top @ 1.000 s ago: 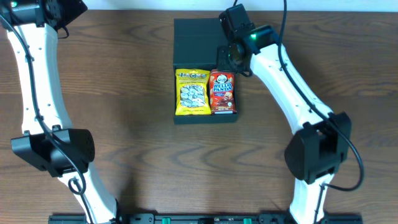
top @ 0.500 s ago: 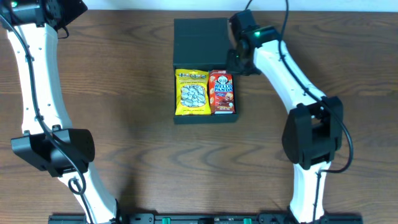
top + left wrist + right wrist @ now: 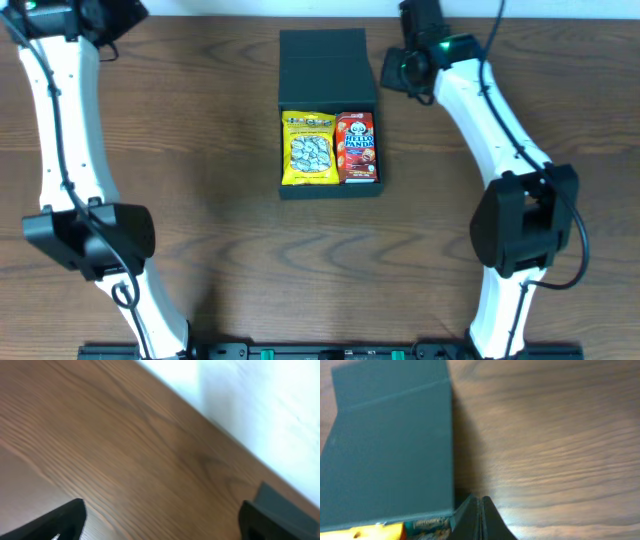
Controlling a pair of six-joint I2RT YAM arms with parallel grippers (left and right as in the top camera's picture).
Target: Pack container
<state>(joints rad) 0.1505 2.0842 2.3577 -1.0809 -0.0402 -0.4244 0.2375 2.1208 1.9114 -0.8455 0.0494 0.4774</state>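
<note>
The dark teal container [image 3: 290,190] sits at the table's middle back, its flap lid [image 3: 326,62] open flat behind it. Inside lie a yellow snack packet [image 3: 309,148] and a red Hello Panda box [image 3: 358,147], side by side. My right gripper [image 3: 392,72] hovers just right of the lid, off the box. In the right wrist view its fingers [image 3: 481,510] are pressed together and empty, next to the lid [image 3: 390,445]; a strip of printed packets [image 3: 422,526] shows below the lid. My left gripper [image 3: 118,12] is at the far back left, open over bare wood [image 3: 160,525].
The brown wooden table [image 3: 200,200] runs to a white back edge [image 3: 220,8]. The white wall shows in the left wrist view [image 3: 260,405]. The arm bases stand at the front left [image 3: 90,240] and front right [image 3: 520,230].
My right gripper has moved back and to the right, from over the container's right rear edge to beside the lid. The left arm has hardly moved.
</note>
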